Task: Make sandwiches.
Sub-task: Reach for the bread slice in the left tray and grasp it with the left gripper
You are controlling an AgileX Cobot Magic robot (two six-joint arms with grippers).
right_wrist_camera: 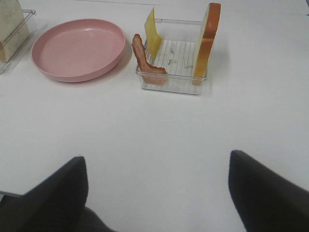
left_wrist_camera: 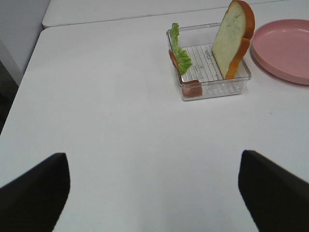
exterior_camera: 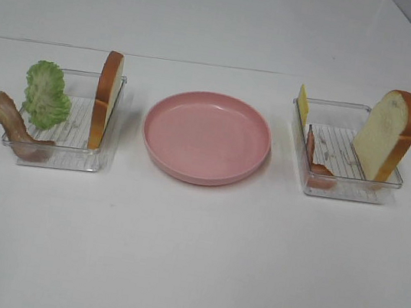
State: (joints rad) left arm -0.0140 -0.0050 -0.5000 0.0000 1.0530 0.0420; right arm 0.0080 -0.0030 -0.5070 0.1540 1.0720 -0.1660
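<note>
Stands thick white toy bread slices on edge in clear plastic rectangular trays, likely for easy pinching by wide-open, empty left gripper and right gripper.

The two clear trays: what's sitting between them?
A round pink plate, empty, sits between the left tray and the right tray; the exterior high view shows it.

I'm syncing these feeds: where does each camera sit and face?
Exterior high: up high, looking down on the white table and round pink plate; no robot visible.
Left wrist: on the left arm, facing the ruffled green lettuce leaf; open left gripper shows.
Right wrist: on the right arm, facing the yellow cheese slice; open right gripper shows.
Shared: all three see the plate.
</note>
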